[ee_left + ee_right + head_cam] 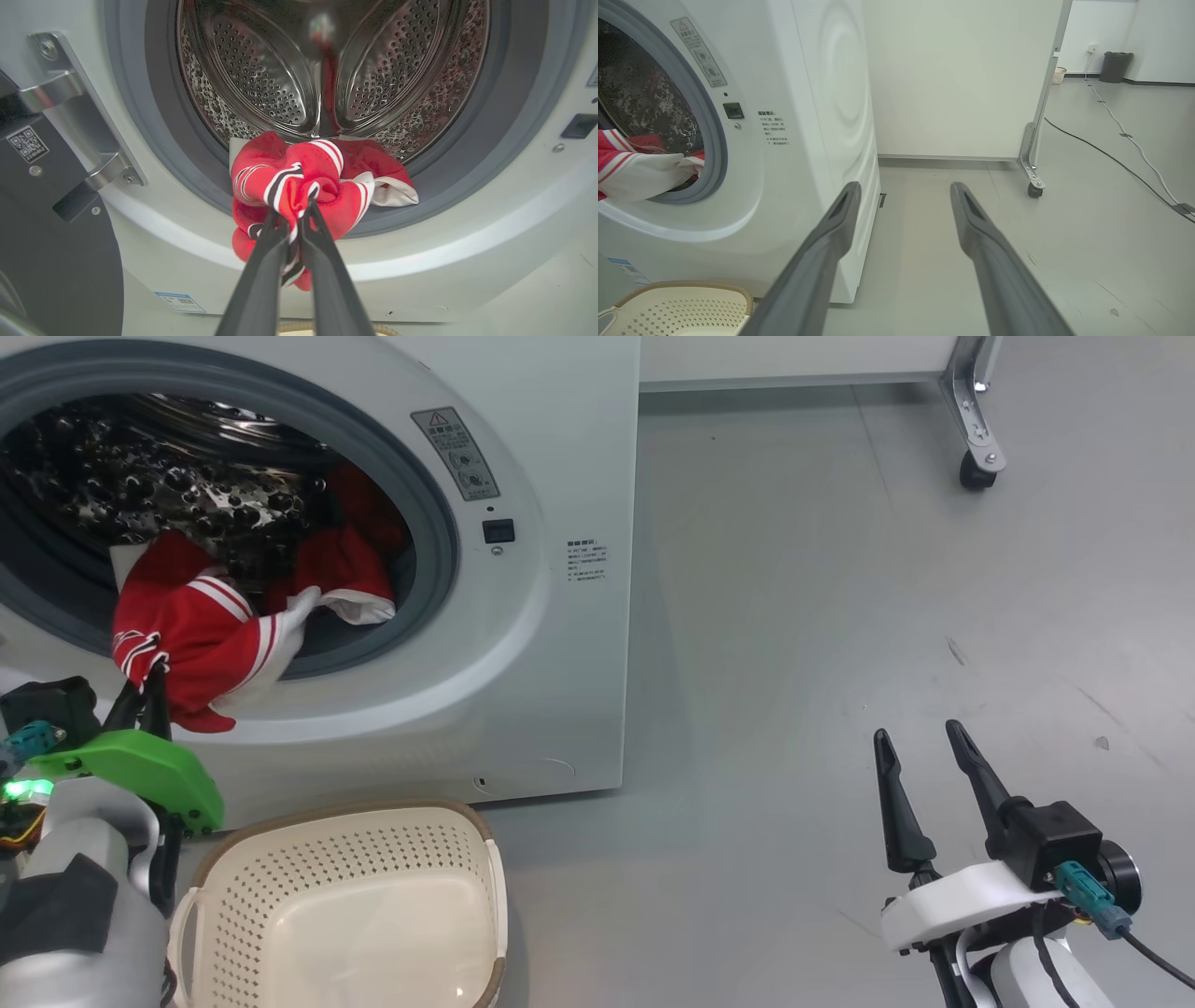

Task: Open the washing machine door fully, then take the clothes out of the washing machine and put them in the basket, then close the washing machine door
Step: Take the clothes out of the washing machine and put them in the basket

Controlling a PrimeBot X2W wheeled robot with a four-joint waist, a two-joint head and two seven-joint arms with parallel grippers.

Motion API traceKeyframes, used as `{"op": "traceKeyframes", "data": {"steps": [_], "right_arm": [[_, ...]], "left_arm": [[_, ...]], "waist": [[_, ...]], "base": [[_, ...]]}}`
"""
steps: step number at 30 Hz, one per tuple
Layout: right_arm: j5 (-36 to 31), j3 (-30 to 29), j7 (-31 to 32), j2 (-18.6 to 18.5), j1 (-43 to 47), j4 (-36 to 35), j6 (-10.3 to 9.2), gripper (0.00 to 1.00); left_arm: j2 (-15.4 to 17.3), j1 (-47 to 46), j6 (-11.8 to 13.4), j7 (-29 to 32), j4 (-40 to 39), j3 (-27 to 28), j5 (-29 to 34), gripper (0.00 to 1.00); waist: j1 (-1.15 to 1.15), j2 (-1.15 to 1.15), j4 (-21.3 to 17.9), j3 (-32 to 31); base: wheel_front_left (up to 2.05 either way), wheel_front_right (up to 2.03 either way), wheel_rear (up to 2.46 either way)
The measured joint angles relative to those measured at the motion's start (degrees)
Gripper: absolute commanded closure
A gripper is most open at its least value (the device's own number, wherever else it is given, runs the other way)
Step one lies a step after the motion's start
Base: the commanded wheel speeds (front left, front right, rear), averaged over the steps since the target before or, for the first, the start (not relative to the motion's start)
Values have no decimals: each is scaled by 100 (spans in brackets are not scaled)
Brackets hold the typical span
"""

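Observation:
The washing machine (560,644) stands at the left with its mouth open. Red clothes (201,635) with white trim spill from the steel drum over the grey gasket. My left gripper (149,695) is shut on their lower edge; the left wrist view shows its fingers pinching the bunched clothes (280,182) at the gripper tip (303,205). The washing machine door (56,261) hangs swung open at the left on its metal hinge. The cream basket (490,868) sits on the floor below the machine's front, with nothing in it. My right gripper (918,735) stands open over bare floor at the right, holding nothing.
A white partition on a castor (976,457) stands behind the machine at the far right. Cables (1120,140) run across the grey floor toward a dark bin (1115,65). Open floor lies right of the machine.

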Motion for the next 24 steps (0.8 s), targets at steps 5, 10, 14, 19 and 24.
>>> {"op": "traceKeyframes", "data": {"steps": [5,10,14,19,24], "right_arm": [[42,-33,0,-43,105,-10,1,0],[64,-86,0,-69,224,-51,2,0],[100,-85,0,-89,296,-97,5,0],[101,-86,0,-107,309,-154,5,0],[108,-76,0,-110,363,-198,7,0]], "left_arm": [[-123,133,-30,-84,-363,-75,13,100],[-227,264,-71,-86,-803,-116,47,100],[-265,353,-71,-86,-1265,-34,43,100],[-271,436,-71,-87,-1827,44,43,100],[-271,689,-70,-86,-2095,52,59,100]], "waist": [[0,0,70,-184],[0,0,134,-325],[0,0,188,-386],[0,0,226,-396],[0,0,242,-370]], "base": [[0,0,0],[0,0,0],[0,0,0],[0,0,0],[0,0,0]]}}
